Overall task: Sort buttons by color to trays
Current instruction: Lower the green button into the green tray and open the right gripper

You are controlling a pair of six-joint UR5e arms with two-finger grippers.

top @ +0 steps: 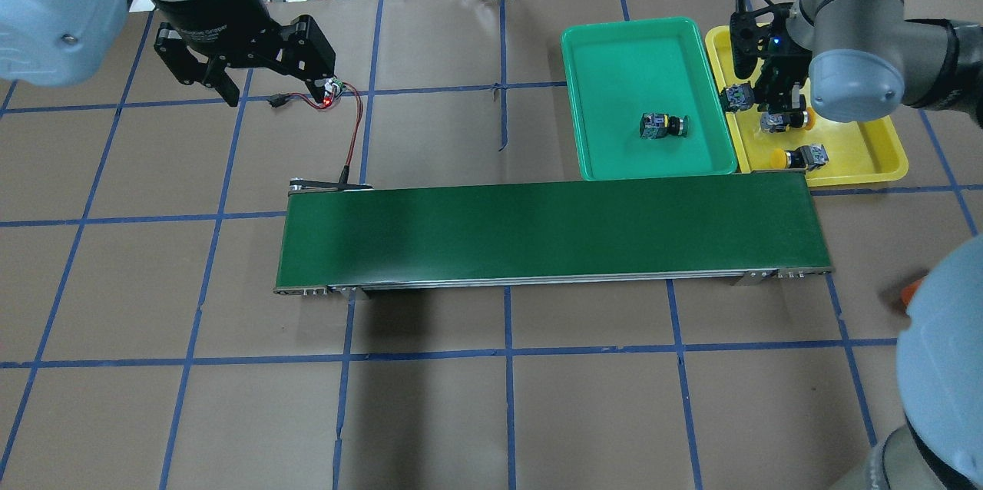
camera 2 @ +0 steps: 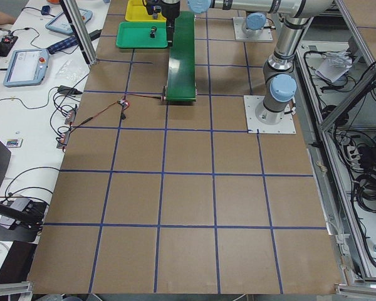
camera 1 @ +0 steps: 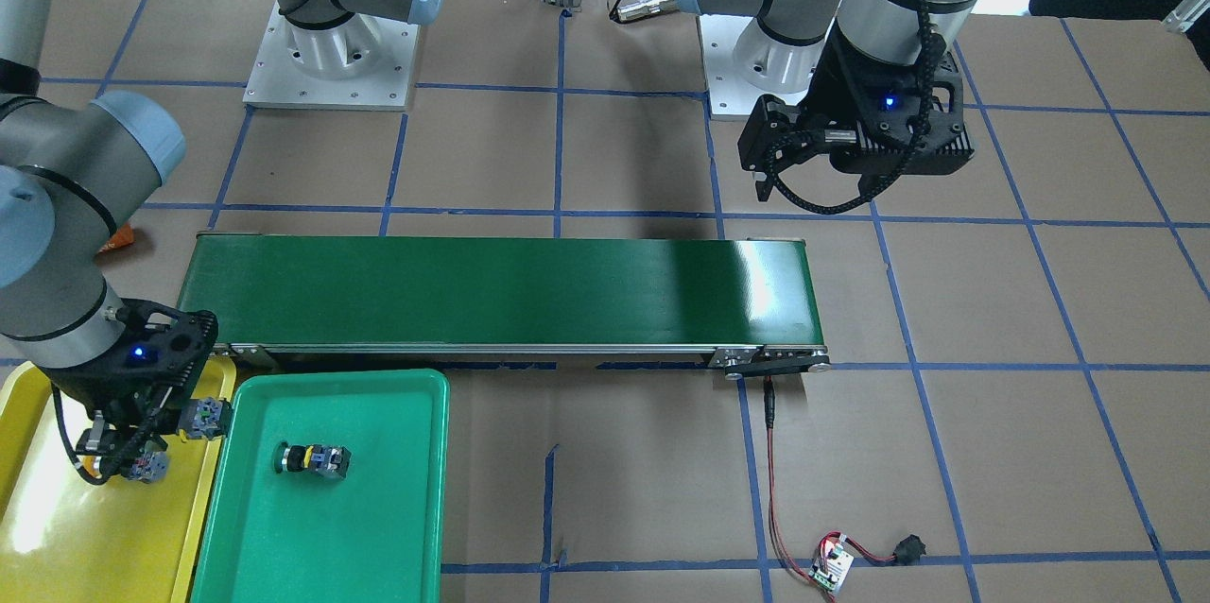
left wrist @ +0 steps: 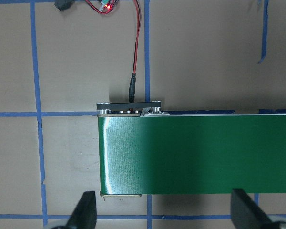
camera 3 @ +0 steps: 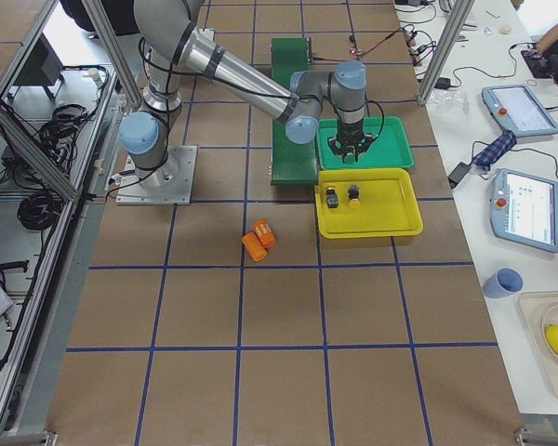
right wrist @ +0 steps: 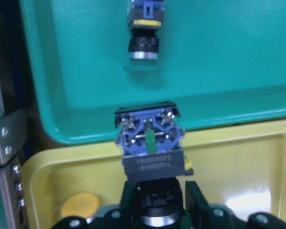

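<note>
While the left hand (left wrist: 164,214) hangs spread, the right hand (right wrist: 157,200) pinches a button (right wrist: 150,138) whose label (right wrist: 153,165) is unreadable.

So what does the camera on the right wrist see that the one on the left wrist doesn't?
Only the right wrist view: the right gripper shut on a blue-and-black push-button switch, over the edge where the glossy green plastic tray meets the yellow plastic tray; a second switch lies in the green one. Only the left wrist view: the open left gripper, a red-and-black cable, blue tape lines. Both: the long dark-green conveyor belt, though the right wrist view catches only its metal frame and a sliver of green.
</note>
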